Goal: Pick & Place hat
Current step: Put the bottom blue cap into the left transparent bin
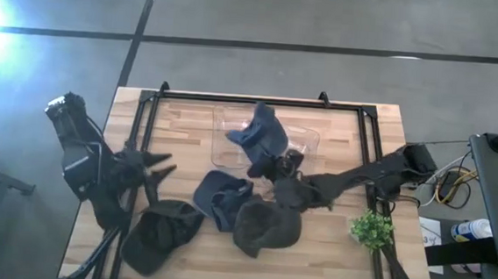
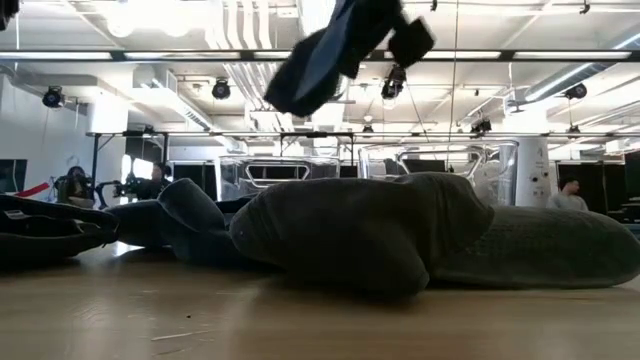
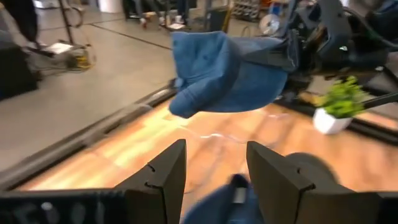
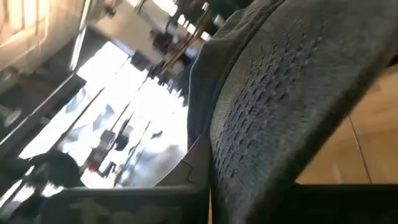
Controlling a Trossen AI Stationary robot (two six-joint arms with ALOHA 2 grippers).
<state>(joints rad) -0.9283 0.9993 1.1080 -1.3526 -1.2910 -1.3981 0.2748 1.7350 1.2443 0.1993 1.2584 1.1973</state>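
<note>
- The table [image 1: 330,242] was a pale wooden butcher-block top inside a black frame [image 1: 260,102], set on a grey concrete floor [image 1: 324,74] crossed by dark lines.
- At the left edge, the left gripper [image 1: 161,167] hovered with its fingers [image 3: 163,177] spread apart and nothing between them.
- Near the front left lay a dark olive cap [image 1: 162,230]; to its right sat a blue cap [image 1: 221,196], then a dark grey cap [image 1: 267,226].
- At the far middle stood two clear plastic bins [image 1: 228,129].
- The right gripper [image 1: 275,166] was clamped on a blue hat [image 1: 260,133], held in the air over those bins, well above the table.
- A small green plant [image 1: 372,228] in a white pot stood near the right edge.
- Beyond the table the room showed white ceiling ducts [image 2: 240,30], strip lights, and a person [image 2: 568,194] far off on the right.
</note>
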